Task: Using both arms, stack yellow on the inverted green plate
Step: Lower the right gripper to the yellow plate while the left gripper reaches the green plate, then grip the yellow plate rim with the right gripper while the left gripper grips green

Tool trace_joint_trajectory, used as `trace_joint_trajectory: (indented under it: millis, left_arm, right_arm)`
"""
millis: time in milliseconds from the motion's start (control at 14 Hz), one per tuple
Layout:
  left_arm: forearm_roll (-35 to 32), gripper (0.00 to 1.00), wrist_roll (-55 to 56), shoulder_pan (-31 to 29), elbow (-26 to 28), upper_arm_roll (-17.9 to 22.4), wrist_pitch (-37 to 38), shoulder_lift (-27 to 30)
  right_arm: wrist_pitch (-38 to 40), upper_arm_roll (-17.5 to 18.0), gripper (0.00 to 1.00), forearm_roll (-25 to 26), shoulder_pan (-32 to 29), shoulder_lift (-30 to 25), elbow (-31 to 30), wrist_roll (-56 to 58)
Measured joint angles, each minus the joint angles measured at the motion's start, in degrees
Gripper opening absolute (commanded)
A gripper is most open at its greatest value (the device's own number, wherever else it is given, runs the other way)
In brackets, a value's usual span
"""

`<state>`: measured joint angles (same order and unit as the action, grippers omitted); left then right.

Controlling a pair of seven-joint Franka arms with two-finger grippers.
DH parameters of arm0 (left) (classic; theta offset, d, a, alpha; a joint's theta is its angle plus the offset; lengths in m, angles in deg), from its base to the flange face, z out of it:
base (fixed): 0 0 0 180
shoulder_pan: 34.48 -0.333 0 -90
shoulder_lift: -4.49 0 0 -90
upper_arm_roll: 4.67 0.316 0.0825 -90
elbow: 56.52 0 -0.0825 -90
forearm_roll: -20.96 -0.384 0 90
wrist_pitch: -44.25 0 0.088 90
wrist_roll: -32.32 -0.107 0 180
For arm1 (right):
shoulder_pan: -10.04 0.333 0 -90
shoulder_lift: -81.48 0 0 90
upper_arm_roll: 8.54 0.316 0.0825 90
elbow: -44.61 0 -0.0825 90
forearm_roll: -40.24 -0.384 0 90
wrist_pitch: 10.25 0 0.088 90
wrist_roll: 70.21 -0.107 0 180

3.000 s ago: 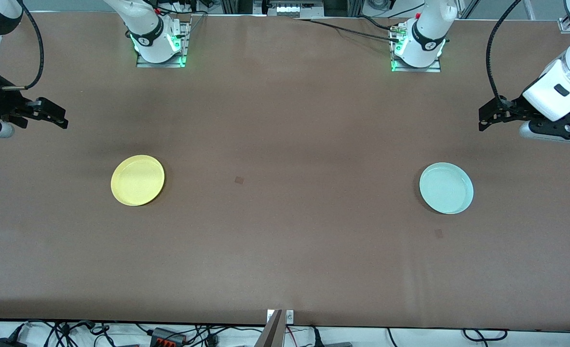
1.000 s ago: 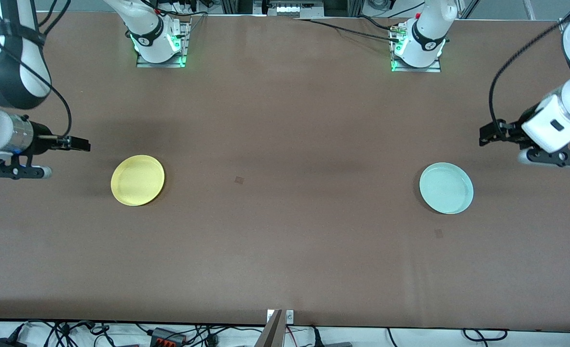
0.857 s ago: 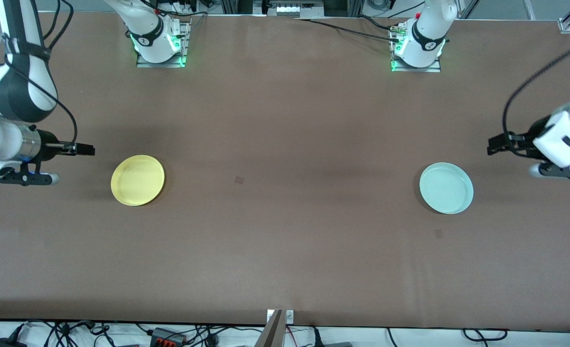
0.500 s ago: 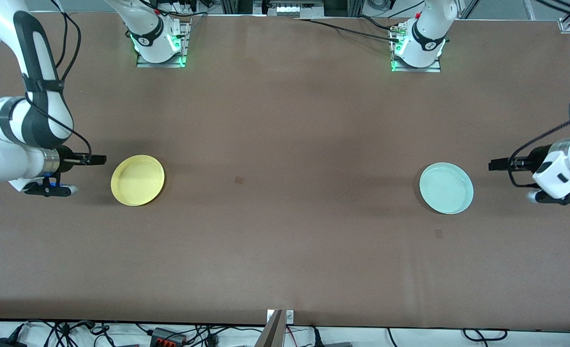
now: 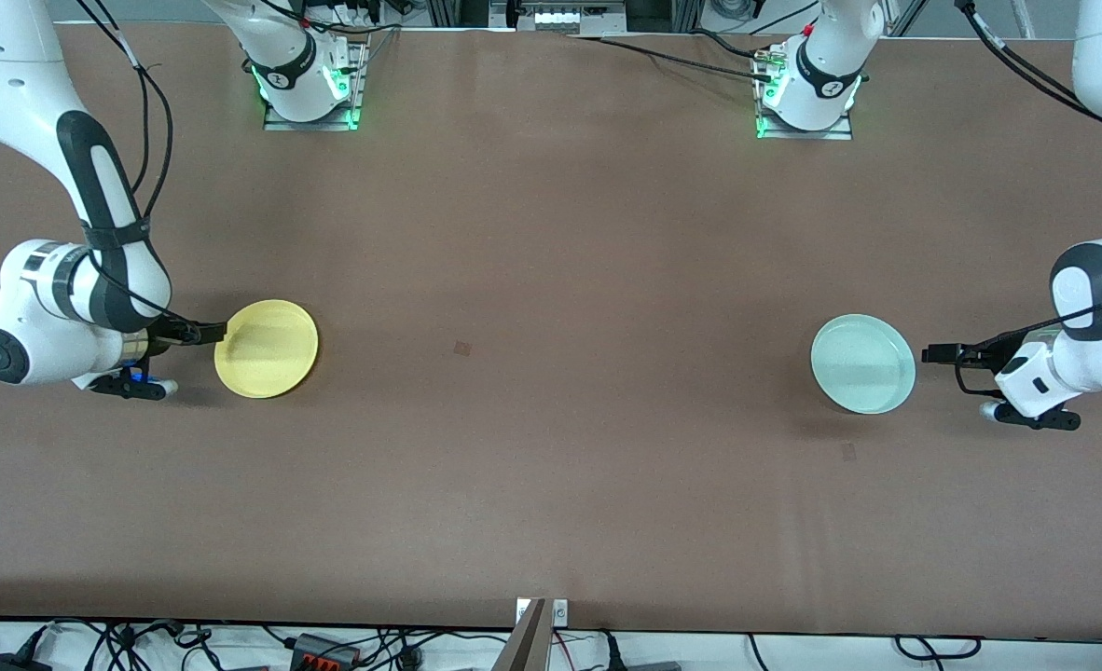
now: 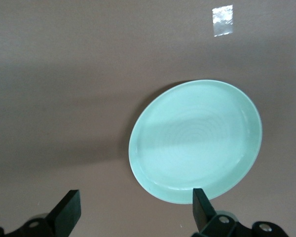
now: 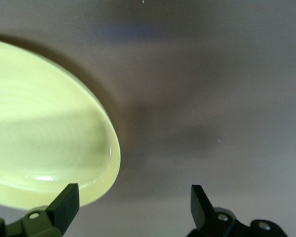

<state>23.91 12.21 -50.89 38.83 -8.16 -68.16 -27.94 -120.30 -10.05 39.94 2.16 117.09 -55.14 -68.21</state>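
The yellow plate (image 5: 267,349) lies hollow side up toward the right arm's end of the table; the right wrist view shows its rim (image 7: 39,148). My right gripper (image 5: 211,331) (image 7: 133,207) is low beside that rim, open, with one finger (image 7: 66,205) at the plate's edge and nothing held. Toward the left arm's end lies the pale green plate (image 5: 862,363) (image 6: 195,140), also hollow side up. Just off its rim my left gripper (image 5: 933,354) (image 6: 134,217) stands open and empty, one finger (image 6: 202,212) overlapping the plate's edge.
Bare brown table (image 5: 551,233) spans between the two plates. Two small dark marks (image 5: 462,349) (image 5: 847,451) show on it. The arm bases (image 5: 309,84) (image 5: 807,89) stand at the back edge. A shiny tape patch (image 6: 222,20) lies past the green plate.
Both arms have come down and swung in toward the plates. Each open gripper has moved from well off its plate to right beside the rim. The plates have not moved.
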Motion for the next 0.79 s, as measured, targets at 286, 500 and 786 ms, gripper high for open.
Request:
trace_joint_trajectory:
  millis: [286, 500, 786]
  left_arm:
    - [5.3, 0.65, -7.6, -1.8, 2.6, 0.0, -4.6, -3.4]
    - [6.0, 0.43, -11.3, -2.1, 2.6, -0.1, -7.5, -5.4]
    - [7.0, 0.15, -14.6, -2.8, 2.6, -0.2, -9.0, -6.9]
  right_arm:
    - [-2.5, 0.1, 0.97, -1.4, 0.0, 2.6, 0.1, 0.0]
    - [-2.5, 0.2, 0.71, -1.5, 0.0, 3.5, 0.1, 0.0]
    - [-2.0, 0.3, 0.47, -1.5, 0.0, 3.6, 0.5, 0.4]
